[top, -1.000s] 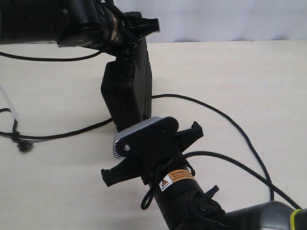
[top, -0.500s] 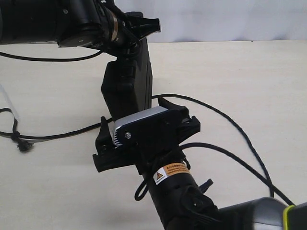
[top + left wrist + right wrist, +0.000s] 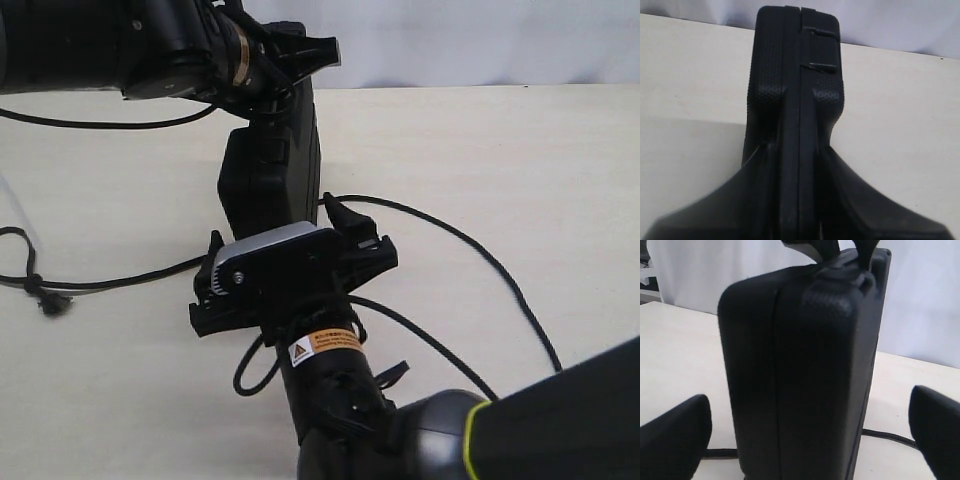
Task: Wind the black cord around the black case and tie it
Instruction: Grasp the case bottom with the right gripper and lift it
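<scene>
I judge this to be the start of wrapping. My left pincer (image 3: pixel 288 75) is clenched on the top of the black case (image 3: pixel 270 190), holding it up above the table (image 3: pixel 500 140), long axis upright, narrow seamed edge facing my right pincer (image 3: pixel 280 235). That one is released wide, a finger either side of the case, grasping nothing. The black cord (image 3: pixel 130 280) lies on the table past the case's foot, with no turn visible. Next I need to close my right pincer on the case

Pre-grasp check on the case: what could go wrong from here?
1. Black case is upright, held only at its top by the left gripper; a nudge from the open right gripper could swing it.
2. Black cord lies loose on the table, well below the case; closing should not trap it.
</scene>
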### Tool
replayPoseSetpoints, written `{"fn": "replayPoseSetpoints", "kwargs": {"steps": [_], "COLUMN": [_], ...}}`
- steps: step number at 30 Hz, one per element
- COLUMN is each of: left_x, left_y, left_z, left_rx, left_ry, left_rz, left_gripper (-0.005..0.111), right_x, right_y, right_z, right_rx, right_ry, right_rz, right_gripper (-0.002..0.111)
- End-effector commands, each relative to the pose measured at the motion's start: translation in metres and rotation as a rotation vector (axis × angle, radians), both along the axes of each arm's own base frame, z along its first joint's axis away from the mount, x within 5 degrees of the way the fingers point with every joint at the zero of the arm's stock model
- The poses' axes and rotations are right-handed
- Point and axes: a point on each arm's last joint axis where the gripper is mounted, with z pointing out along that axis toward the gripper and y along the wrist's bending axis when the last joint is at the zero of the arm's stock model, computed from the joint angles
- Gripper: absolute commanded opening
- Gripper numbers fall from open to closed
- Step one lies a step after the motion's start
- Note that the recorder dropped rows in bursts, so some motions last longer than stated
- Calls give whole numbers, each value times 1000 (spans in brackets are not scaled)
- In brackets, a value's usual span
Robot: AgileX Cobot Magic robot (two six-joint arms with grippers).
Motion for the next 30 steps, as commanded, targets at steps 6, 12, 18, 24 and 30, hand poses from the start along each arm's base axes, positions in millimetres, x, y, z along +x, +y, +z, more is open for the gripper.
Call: {"fn": "replayPoseSetpoints", "kwargs": {"steps": [6,12,18,24,30], "left_x": [1,1,1,1,1], "left_y": [-4,-4,-4,-4,-4], "left_z": [13,13,13,13,13], "left_rx": [-68,-64,-64,-63,-64], "left_ry": [-43,-42,-42,-43,-42], "left_rz": [-33,-31,-31,-32,-32], "left_gripper": [0,0,0,0,0], "right_x": [31,47,60,64,67], "right_y": [11,2,-3,2,9], "right_z": [-9,-11,-10,-14,-19], "right_rx": [-13,-19,-24,-34,-86], "right_ry": [-20,-19,-38,-49,-68], "right_rz": [-110,-162,-167,-155,-146], "right_gripper": [110,110,110,110,110]}}
